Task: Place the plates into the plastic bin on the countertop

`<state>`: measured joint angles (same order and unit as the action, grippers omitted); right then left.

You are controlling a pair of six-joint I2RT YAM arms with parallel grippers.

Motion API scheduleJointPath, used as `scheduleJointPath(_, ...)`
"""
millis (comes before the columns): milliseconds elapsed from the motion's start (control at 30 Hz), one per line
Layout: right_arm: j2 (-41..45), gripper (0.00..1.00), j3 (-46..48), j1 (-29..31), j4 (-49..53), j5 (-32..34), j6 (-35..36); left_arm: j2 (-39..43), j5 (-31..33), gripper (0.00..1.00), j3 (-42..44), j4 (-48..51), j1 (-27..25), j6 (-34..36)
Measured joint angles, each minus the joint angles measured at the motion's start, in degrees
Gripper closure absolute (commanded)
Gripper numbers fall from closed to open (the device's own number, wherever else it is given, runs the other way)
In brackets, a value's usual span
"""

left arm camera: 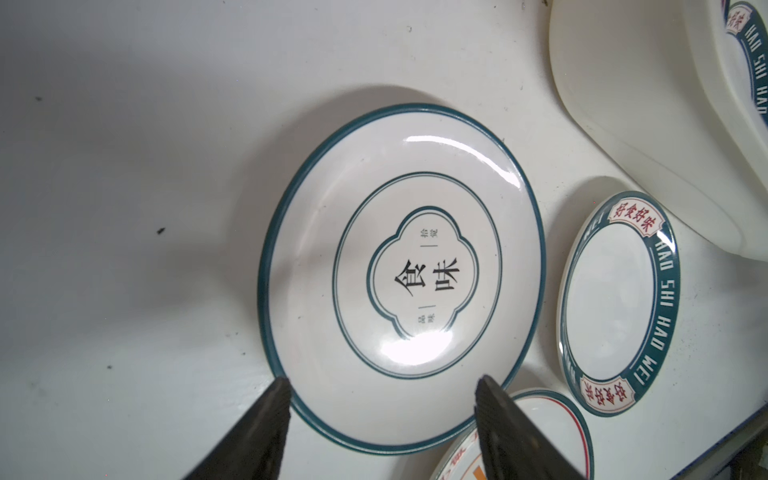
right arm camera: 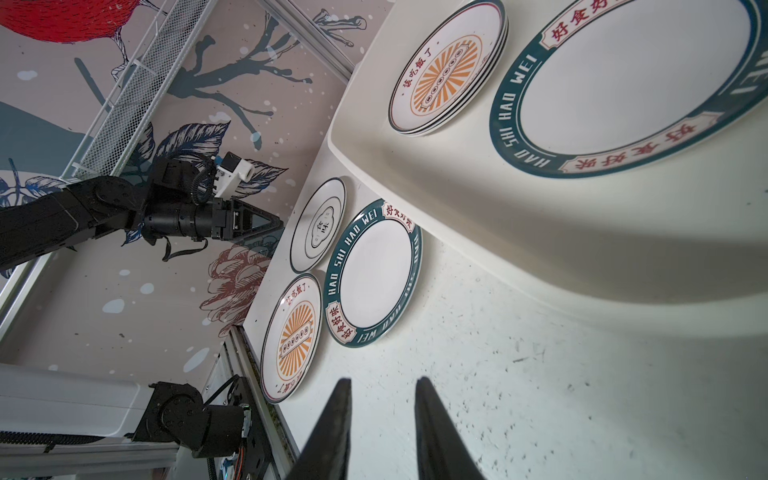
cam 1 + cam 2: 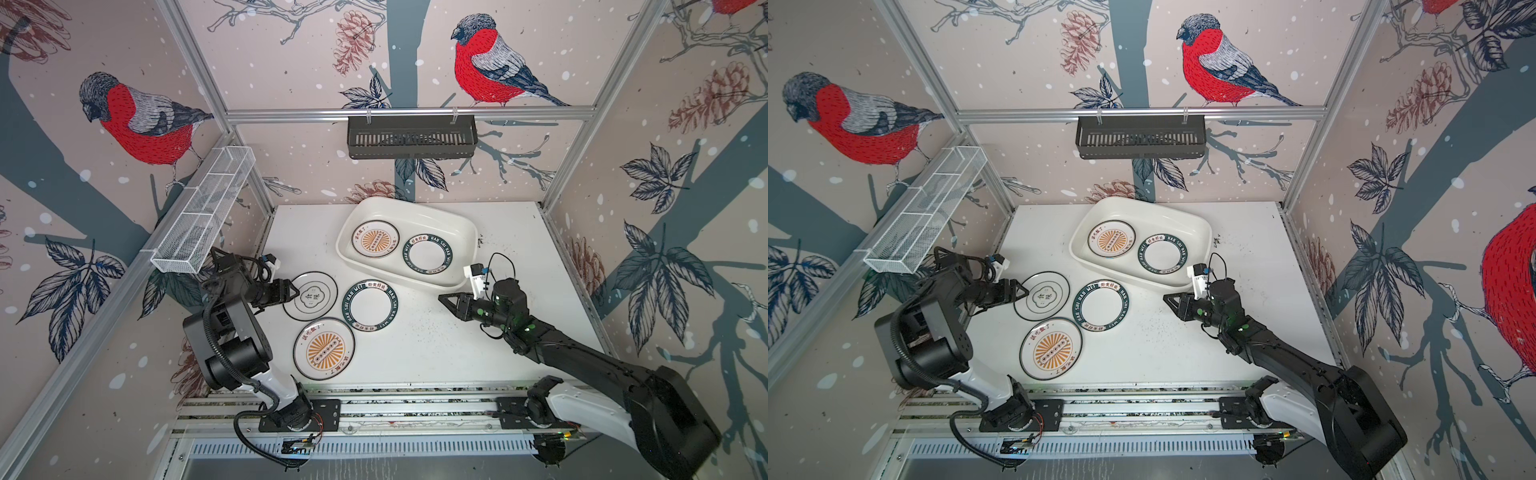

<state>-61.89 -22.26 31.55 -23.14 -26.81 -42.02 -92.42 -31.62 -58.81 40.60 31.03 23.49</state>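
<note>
Three loose plates (image 3: 310,295) (image 3: 370,305) (image 3: 324,349), one bin (image 3: 415,216)

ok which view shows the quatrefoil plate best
The left wrist view: the quatrefoil plate fills the frame, characters legible. Both top views show it small, beside the left gripper. The right wrist view shows it steeply foreshortened, emblem tiny.

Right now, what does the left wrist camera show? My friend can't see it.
A thin-rimmed white plate with a clover-shaped emblem lies on the countertop, the open left gripper at its edge. A green-lettered plate and the bin sit nearby.
</note>
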Motion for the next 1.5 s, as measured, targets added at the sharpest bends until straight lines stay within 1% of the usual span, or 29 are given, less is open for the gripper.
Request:
scheduleJointPath(333, 0.1, 0.72, 0.6, 0.0, -0.5, -0.2, 0.0, 0.5, 0.4, 0.3, 1.2, -0.2, 1.8, -2.4)
scheduleJointPath(567, 0.4, 0.72, 1.4, 0.0, -1.1, -0.2, -0.2, -2.5, 0.3, 0.32, 1.3, -1.6, 2.9, -2.7)
scheduleJointPath(700, 0.6, 0.72, 1.4, 0.0, -1.3, -0.2, -0.2, -4.5, 0.2, 0.34, 1.4, -1.8, 4.3, -2.7)
scheduleJointPath(933, -0.6, 0.72, 1.5, 0.0, -2.4, -0.2, -1.0, -7.8, -1.9, 0.39, 1.4, -2.0, 4.5, -1.4)
scheduleJointPath(1133, -0.9, 0.72, 1.5, 0.0, -2.7, -0.2, -1.5, -9.8, -5.9, 0.44, 1.2, -2.5, 4.6, -1.0)
scheduleJointPath(1233, -1.1, 0.72, 1.5, 0.0, -2.7, -0.2, -1.5, -10.3, -7.2, 0.48, 1.2, -2.8, 4.7, -1.0)
scheduleJointPath(1300, -1.4, 0.72, 1.5, 0.0, -2.8, -0.2, -1.7, -10.5, -7.5, 0.55, 1.2, -3.0, 4.7, -1.0)
scheduleJointPath(1500, -2.6, 0.73, 1.5, 0.0, -4.0, -0.2, -2.5, -10.7, -8.8, 0.56, 2.0, -4.7, 4.7, -1.0)
